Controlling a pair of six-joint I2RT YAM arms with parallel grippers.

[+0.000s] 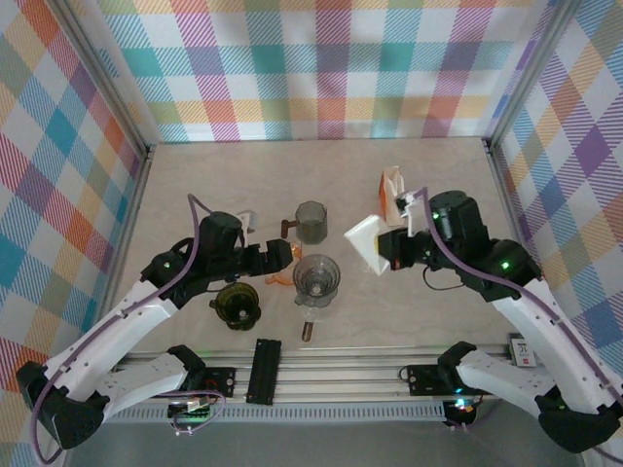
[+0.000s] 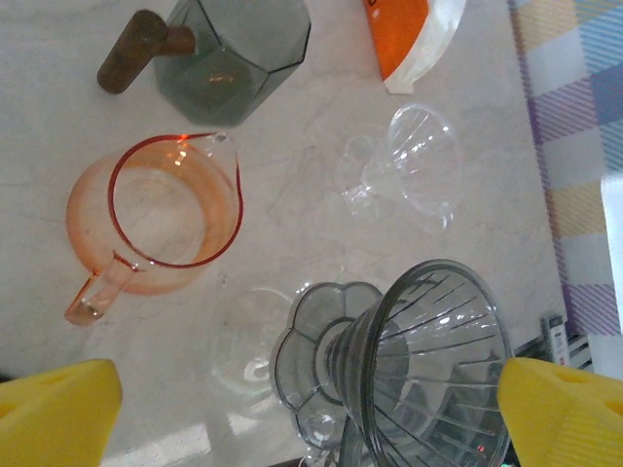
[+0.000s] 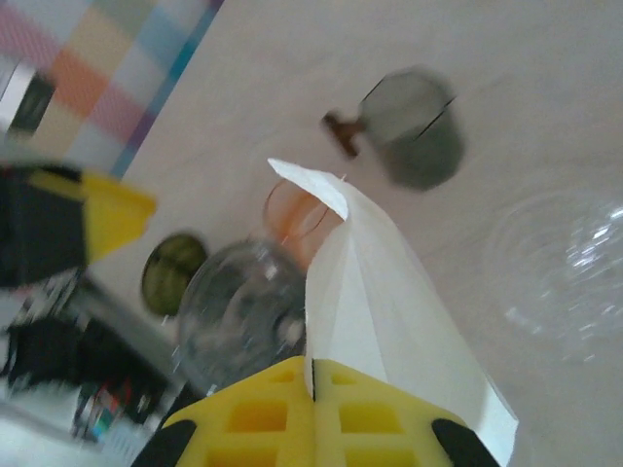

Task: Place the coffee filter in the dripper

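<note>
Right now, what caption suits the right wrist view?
Right claw pinches a white paper filter over the table, grey glass dripper just beyond it.

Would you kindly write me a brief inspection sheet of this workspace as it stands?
Surface: beige table, nothing spilled.
Job's things: coffee filter held in the air; grey dripper upright, empty.
Clutter: grey mug, orange pitcher, green glass vessel, clear dripper standing upright, orange bag.
Grippers: right gripper shut on the coffee filter; left gripper open, near the orange pitcher.
Cables: purple cable looping above the left arm.
Surroundings: plaid walls.
</note>
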